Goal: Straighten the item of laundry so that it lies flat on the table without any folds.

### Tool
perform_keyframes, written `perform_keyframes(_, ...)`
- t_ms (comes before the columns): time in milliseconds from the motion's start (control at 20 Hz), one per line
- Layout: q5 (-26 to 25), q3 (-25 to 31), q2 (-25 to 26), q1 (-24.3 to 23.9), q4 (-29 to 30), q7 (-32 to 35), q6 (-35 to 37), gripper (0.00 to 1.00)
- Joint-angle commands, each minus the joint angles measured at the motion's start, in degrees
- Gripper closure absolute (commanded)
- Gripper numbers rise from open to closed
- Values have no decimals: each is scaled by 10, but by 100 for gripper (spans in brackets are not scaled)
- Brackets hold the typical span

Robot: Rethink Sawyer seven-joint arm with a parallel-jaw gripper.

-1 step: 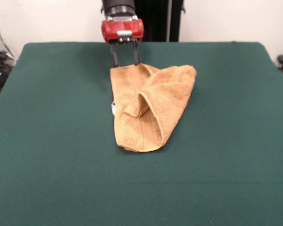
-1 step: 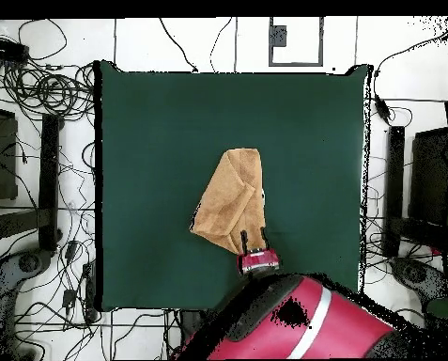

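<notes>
Still folded: golden-tan towel [image 1: 148,106], crumpled.

Light is even and fairly bright in both views, with no hard glare. In the front view the surface [image 1: 47,165] reads as flat matte green, slightly dimmer toward the bottom corners. The towel [image 1: 151,108] just below the gripper [image 1: 125,60] casts only a thin soft shadow along its edges, and darker creases sit inside its folds. The gripper's red housing shows a small pale sheen.
</notes>
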Motion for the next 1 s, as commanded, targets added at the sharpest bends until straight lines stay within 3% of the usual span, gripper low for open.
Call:
perform_keyframes(50,127,101,39,59,-123,27,19,0)
perform_keyframes(200,143,107,54,78,-165,27,43,0)
perform_keyframes(350,125,112,44,92,-192,57,103,0)
perform_keyframes(750,42,173,14,80,-212,159,196,0)
perform_keyframes(1000,-68,264,-4,42,-232,247,296,0)
